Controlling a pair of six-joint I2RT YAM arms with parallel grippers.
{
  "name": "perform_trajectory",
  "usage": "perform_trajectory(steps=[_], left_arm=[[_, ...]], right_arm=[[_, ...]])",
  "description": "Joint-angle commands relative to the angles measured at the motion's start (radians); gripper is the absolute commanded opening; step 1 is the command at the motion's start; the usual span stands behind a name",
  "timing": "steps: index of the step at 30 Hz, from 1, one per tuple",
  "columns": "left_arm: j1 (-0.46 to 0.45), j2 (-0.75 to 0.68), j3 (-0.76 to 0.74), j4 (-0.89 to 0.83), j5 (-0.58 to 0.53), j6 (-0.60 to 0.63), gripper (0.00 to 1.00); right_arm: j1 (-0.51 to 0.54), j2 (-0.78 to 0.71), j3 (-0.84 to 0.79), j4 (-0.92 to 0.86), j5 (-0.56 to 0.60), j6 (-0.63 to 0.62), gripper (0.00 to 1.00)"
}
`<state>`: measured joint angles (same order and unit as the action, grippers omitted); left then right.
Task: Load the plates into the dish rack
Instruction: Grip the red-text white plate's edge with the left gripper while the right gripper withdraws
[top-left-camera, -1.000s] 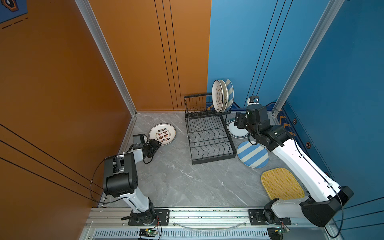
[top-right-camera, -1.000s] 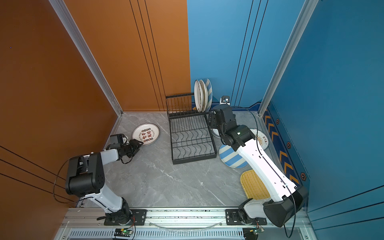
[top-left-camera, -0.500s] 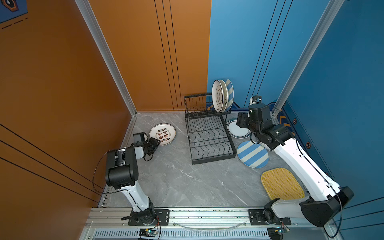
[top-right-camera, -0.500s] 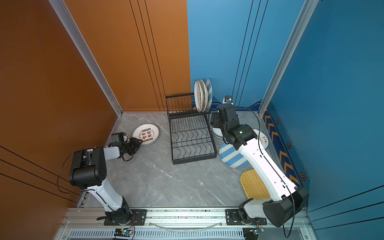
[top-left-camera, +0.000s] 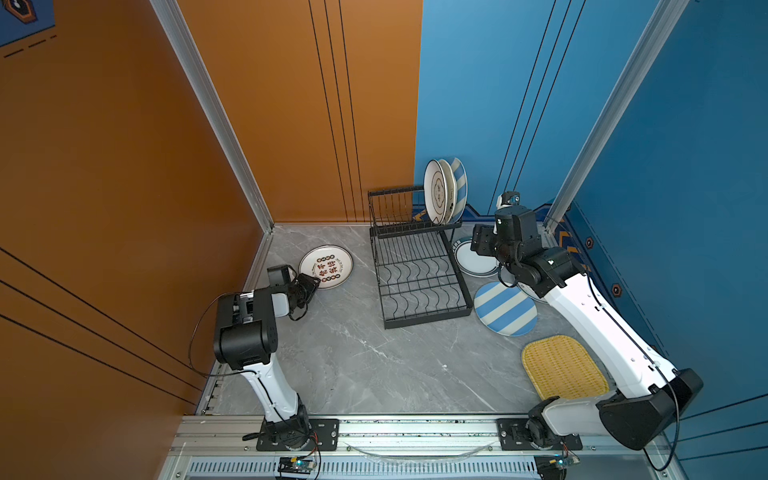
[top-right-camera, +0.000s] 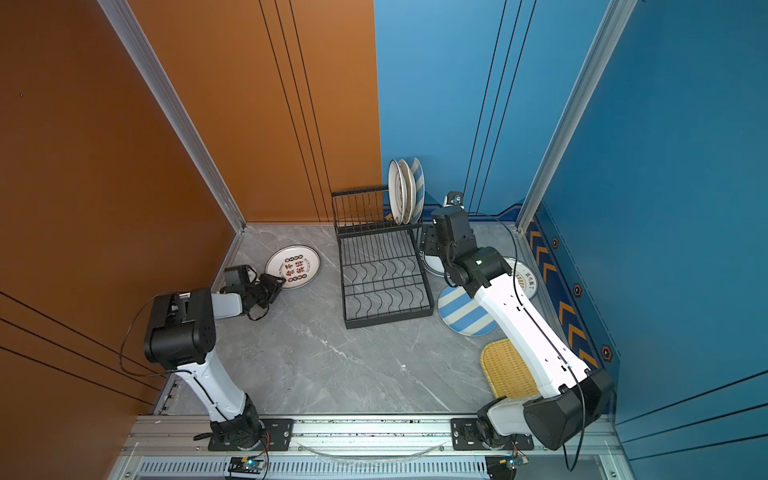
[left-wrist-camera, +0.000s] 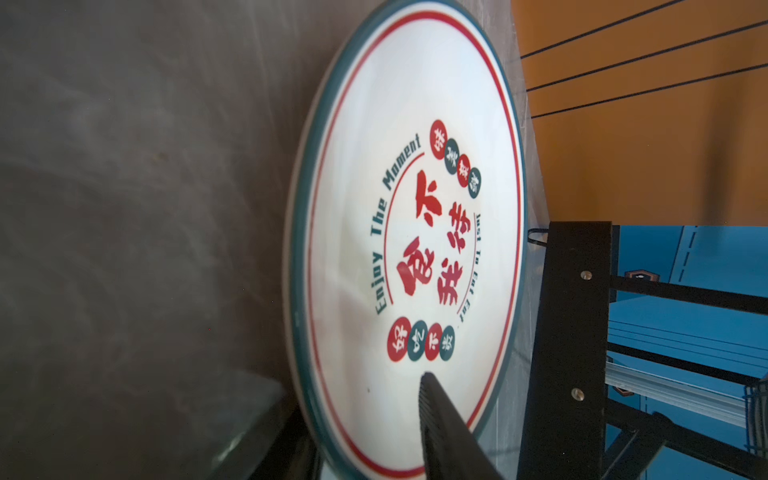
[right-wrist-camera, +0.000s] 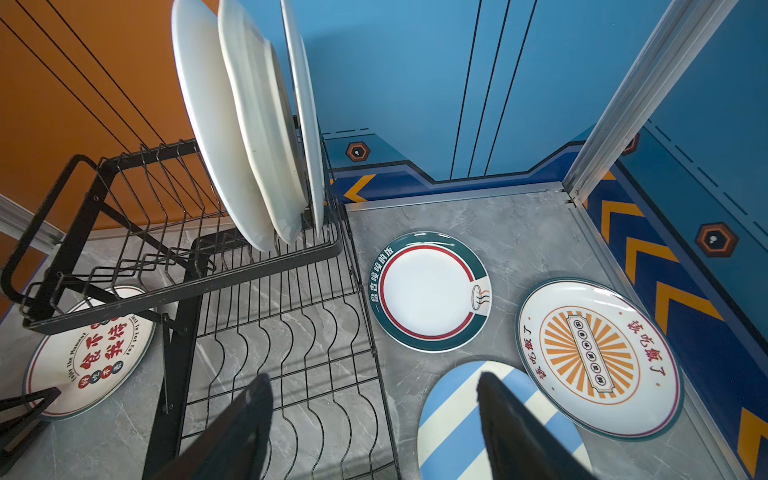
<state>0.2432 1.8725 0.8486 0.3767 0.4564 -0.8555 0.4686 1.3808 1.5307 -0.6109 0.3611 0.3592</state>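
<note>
Black wire two-tier dish rack (top-left-camera: 419, 270) on grey worktop (top-left-camera: 353, 365). Three round plates (top-left-camera: 442, 191) stand upright in its tall tier. Four not yet loaded, lying flat.

Left of rack: white red-lettered plate (top-left-camera: 326, 267), left jaws straddling its rim. Clamped or not, cannot tell.

Right of rack: green-rimmed plate (right-wrist-camera: 430, 291), orange-sunburst plate (right-wrist-camera: 594, 357), blue-cream striped plate (top-left-camera: 505, 307), yellow woven mat (top-left-camera: 563, 368). Here right jaws gape wide, empty.

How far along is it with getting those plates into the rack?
Three plates stand in the dish rack. The left pincer straddles the rim of the red-lettered plate, not lifted. Left lying flat: green-rimmed plate, sunburst plate, striped plate. Right pincer open, empty.
</note>
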Motion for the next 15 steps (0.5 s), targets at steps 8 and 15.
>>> perform_trajectory(steps=[8, 15], left_arm=[[0.023, 0.060, -0.020, 0.060, 0.004, -0.047, 0.06], [0.042, 0.043, -0.030, 0.079, 0.027, -0.066, 0.00]], right_arm=[[-0.010, 0.009, 0.023, -0.009, -0.032, 0.032, 0.78], [-0.010, 0.003, 0.018, -0.010, -0.045, 0.036, 0.78]])
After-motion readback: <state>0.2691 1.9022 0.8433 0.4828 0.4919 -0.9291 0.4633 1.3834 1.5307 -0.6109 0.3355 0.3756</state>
